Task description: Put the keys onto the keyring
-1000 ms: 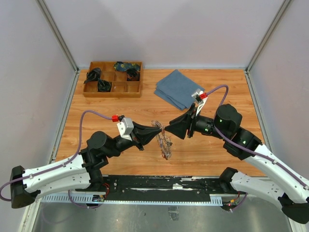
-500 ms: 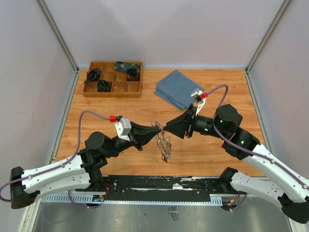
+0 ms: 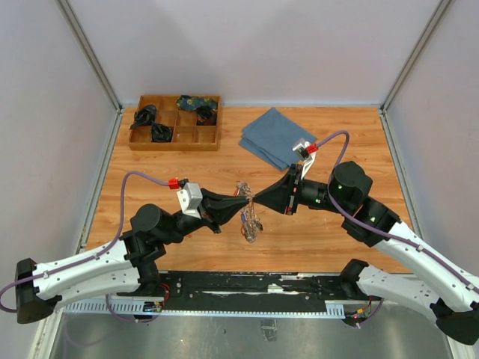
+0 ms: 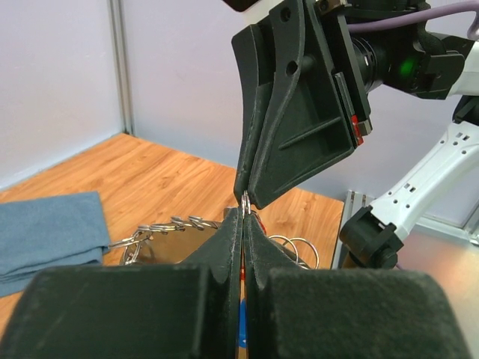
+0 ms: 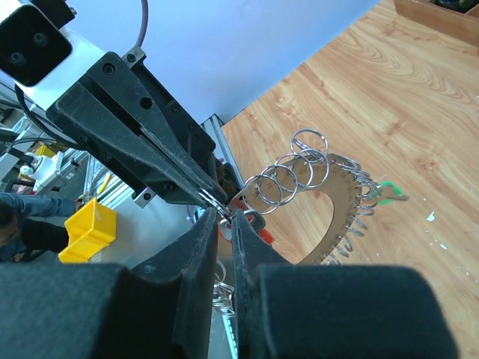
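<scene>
My two grippers meet tip to tip above the middle of the table. My left gripper (image 3: 245, 201) (image 4: 245, 206) is shut on a small silver split ring (image 5: 212, 199) of the keyring (image 3: 251, 222). The keyring is a brown ring-shaped plate (image 5: 338, 228) edged with several split rings, and it hangs below the tips. My right gripper (image 3: 257, 199) (image 5: 224, 217) is closing on the same split ring. A blue tag (image 4: 241, 321) shows behind my left fingers.
A wooden compartment tray (image 3: 174, 143) with dark bundles stands at the back left. A folded blue cloth (image 3: 275, 137) lies at the back right, also in the left wrist view (image 4: 45, 232). A green-tagged piece (image 5: 389, 189) hangs from the keyring's edge.
My right gripper's tips have closed in and shifted slightly left. The hanging keyring has swung left and sits more directly under the tips.
</scene>
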### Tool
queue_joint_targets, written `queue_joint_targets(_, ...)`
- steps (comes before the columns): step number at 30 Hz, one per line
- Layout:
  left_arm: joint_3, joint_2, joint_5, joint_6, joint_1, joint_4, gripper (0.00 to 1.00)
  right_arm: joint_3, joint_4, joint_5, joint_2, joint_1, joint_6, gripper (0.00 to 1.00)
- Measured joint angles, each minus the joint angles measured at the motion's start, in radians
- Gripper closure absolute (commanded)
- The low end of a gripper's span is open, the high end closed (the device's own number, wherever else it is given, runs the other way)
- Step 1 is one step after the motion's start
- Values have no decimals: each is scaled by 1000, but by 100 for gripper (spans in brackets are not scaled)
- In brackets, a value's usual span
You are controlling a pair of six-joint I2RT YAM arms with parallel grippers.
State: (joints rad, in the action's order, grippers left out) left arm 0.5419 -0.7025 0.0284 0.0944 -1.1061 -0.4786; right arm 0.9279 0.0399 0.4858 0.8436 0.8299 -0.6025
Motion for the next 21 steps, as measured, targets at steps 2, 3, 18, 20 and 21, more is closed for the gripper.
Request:
queue_joint_targets(2, 0, 2, 0, 0, 0, 0, 99, -2, -2, 3, 0, 0, 0, 93)
queue_joint_targets(3, 0, 2, 0, 0, 0, 0, 100, -2, -2, 3, 0, 0, 0, 94)
queue_joint_targets(18, 0, 5, -2, 0, 4, 0, 100, -2, 0, 2, -2, 0, 2, 99)
queue_joint_targets(20, 0, 5, -2, 0, 4, 1, 99, -2, 10, -5, -2, 0, 6, 99)
queue_joint_targets(21, 0, 5, -1, 0, 4, 1, 100, -2, 16, -8, -2, 0, 8, 99)
